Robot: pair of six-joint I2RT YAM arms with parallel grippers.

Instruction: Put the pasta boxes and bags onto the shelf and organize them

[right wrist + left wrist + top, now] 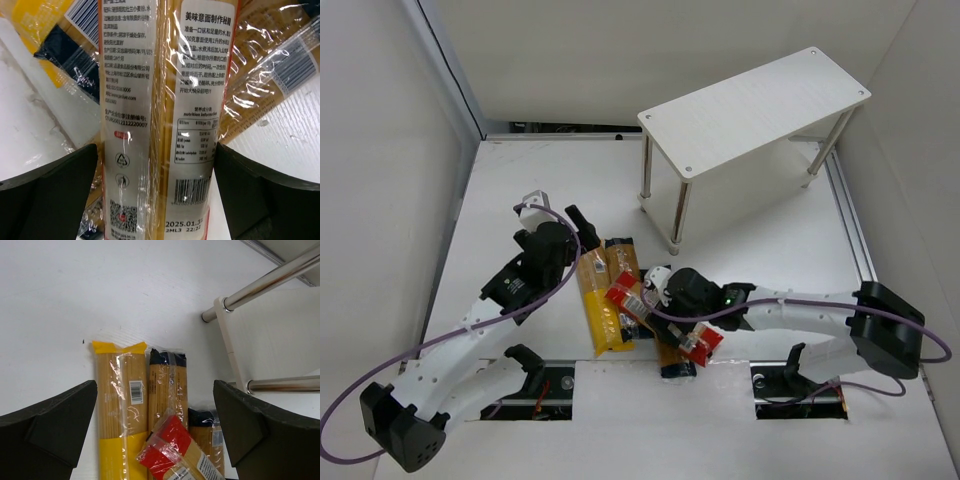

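Observation:
Four spaghetti packs lie in a heap at the table's middle front. The yellow pack point(599, 306) point(117, 410) is leftmost, an orange-brown pack point(624, 262) point(167, 385) lies beside it, and a second orange-brown pack point(674, 362) point(202, 432) is partly covered. The red pack point(665, 318) point(172, 447) lies slanted on top. My right gripper point(655, 290) point(155, 150) is open, its fingers straddling the red pack's pale label point(165, 100). My left gripper point(582, 222) point(155, 390) is open and empty above the packs' far ends. The shelf point(750, 105) stands at the back right, its top bare.
The shelf's silver legs point(678, 215) point(270, 282) stand just beyond the heap. An aluminium rail point(850, 220) runs along the right side. White walls close in left, back and right. Two cut-outs point(555, 385) sit by the arm bases.

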